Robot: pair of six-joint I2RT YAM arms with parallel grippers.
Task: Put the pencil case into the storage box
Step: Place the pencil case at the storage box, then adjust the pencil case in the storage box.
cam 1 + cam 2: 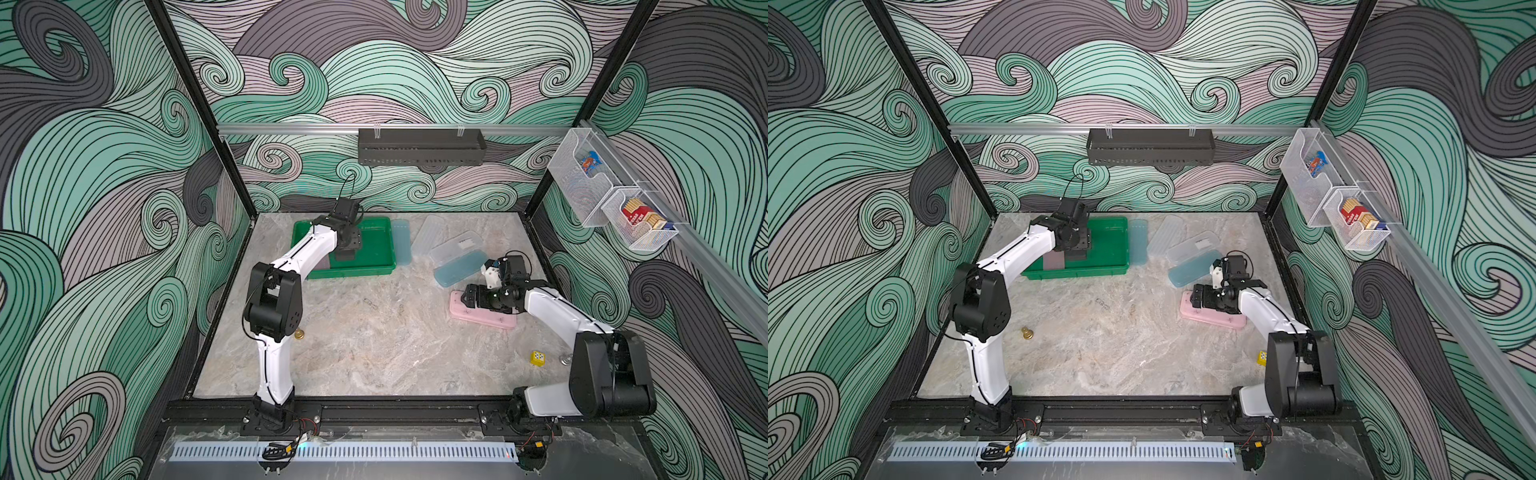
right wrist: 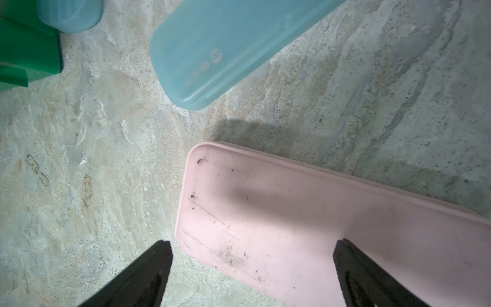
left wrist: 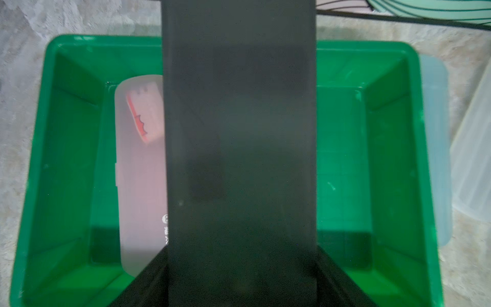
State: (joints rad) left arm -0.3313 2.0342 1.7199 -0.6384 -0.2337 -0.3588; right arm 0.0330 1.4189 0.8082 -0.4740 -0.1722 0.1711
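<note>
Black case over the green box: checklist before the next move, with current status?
1. Black case being released by left gripper: ok.
2. Black case within the box rim, seen in both top views: ok.
3. Black case resting on the box floor: cannot tell.
4. Landing spot free of the frosted case lying in the box: cannot tell, the black case hides where their edges meet.
5. Right gripper open above the pink case on the table: ok.
</note>
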